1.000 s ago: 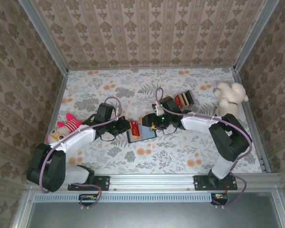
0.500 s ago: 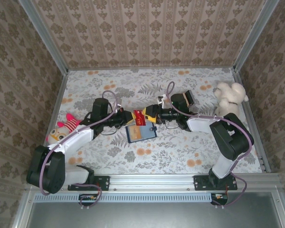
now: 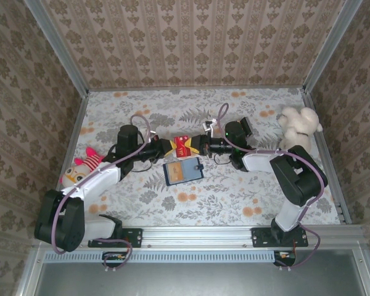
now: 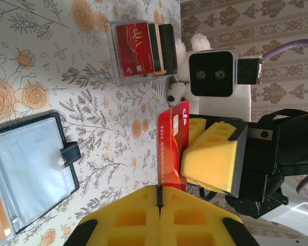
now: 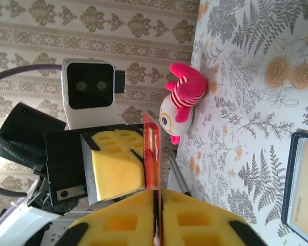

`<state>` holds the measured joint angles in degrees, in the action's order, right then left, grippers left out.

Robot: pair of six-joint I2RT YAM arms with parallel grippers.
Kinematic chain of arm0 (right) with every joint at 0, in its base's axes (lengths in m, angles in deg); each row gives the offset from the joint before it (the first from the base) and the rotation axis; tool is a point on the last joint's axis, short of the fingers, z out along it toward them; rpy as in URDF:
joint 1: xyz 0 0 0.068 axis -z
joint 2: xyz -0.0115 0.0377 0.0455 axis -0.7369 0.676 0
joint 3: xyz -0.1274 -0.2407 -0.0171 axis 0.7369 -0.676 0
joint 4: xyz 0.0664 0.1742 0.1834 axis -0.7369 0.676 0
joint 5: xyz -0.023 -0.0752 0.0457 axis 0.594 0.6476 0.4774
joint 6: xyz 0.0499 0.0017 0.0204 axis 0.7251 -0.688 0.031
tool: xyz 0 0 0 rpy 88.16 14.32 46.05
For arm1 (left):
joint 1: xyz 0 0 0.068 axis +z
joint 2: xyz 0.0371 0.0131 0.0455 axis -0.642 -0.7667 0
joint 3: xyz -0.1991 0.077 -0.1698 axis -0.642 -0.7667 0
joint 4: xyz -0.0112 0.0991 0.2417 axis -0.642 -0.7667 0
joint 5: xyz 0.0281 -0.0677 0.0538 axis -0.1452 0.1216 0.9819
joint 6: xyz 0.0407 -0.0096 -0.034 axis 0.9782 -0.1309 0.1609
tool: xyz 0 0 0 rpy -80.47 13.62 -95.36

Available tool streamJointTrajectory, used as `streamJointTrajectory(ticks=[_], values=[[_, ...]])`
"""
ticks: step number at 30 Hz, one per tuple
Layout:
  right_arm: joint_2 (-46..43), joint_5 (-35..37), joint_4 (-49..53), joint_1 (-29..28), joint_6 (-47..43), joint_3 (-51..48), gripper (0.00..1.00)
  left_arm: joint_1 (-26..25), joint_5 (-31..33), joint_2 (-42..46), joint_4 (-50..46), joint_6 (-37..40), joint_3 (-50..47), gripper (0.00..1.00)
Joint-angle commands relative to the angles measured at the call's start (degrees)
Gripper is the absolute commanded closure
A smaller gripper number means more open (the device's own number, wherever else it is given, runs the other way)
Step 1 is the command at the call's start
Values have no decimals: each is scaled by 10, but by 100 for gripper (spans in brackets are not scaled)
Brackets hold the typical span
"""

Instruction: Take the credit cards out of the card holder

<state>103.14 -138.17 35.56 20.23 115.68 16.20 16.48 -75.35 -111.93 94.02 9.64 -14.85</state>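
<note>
Seen from above, my two arms reach toward each other over the middle of a floral-patterned counter (image 3: 234, 191), and between them they hold one red credit card (image 3: 184, 146) on edge, lifted off the surface. My left fingers (image 4: 128, 220) are pressed together on one edge of the card, which runs straight into the seam between the two yellow pads. My right fingers (image 5: 195, 220) are clamped the same way on the opposite edge, so both pairs grip the same card at once. In the left wrist view the card's red face carries pale markings, and a yellow pad of the other arm lies flat against it. The card holder (image 3: 183, 170) lies open on the counter just on the near side of the raised card, apart from both arms. Its dark blue cover frames lighter blue inner pockets, and its small closing tab sticks out from one edge. Past my right arm, toward the back of the counter, sits a clear box (image 4: 141, 48) holding another red card beside dark and cream stripes. A white teddy bear (image 3: 299, 126) sits near the right edge, and a pink plush toy (image 3: 86, 163) lies near the left edge beside my left arm.
</note>
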Motion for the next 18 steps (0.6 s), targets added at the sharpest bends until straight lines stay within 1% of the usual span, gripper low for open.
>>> streamJointTrajectory(ticks=[1, 2, 4, 6, 7, 9, 10, 12, 15, 18], values=[[-19, -19, -1, -3, -15, 1, 99, 2, 1, 26, 18, -13, 0, 100], [-23, -18, 13, -3, -23, 2, 100, 2, 6, 33, 8, -12, 0, 96], [-36, -15, 46, -2, -48, 2, 100, 2, 27, 49, -39, 6, 3, 79], [-57, -3, 103, 1, -93, 4, 100, 2, 84, 69, -130, 47, 16, 61], [-69, 6, 143, 4, -117, 7, 100, 2, 112, 78, -173, 68, 23, 54], [-101, 39, 271, 14, -195, 29, 100, 2, 174, 94, -257, 99, 40, 39], [-115, 61, 339, 17, -235, 43, 100, 3, 194, 100, -285, 112, 49, 34], [-145, 131, 481, 23, -325, 82, 100, 5, 226, 109, -335, 137, 65, 26], [-169, 241, 623, 35, -409, 136, 100, 6, 273, 115, -385, 170, 83, 20], [-181, 329, 707, 56, -460, 181, 100, 6, 323, 115, -415, 197, 93, 12]])
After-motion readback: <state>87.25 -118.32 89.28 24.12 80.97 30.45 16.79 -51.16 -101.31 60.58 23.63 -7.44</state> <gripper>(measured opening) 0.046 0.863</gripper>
